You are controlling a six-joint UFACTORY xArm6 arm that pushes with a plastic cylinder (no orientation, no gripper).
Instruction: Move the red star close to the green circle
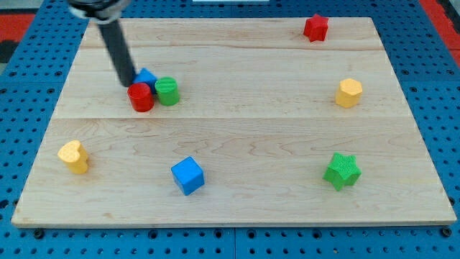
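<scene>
The red star (315, 27) lies near the board's top right edge. The green circle (167, 91) stands at the view's left centre, touching a red cylinder (141, 97) on its left, with a blue block (147, 76) just behind them. My tip (128, 81) comes down from the view's top left and rests at the left of the blue block, just above the red cylinder. The tip is far to the left of the red star.
A yellow hexagon block (348, 93) sits at the right. A green star (341, 170) lies at the lower right. A blue cube (187, 175) sits at the bottom centre. A yellow heart (73, 156) lies at the lower left. The wooden board (237, 201) sits on a blue pegboard.
</scene>
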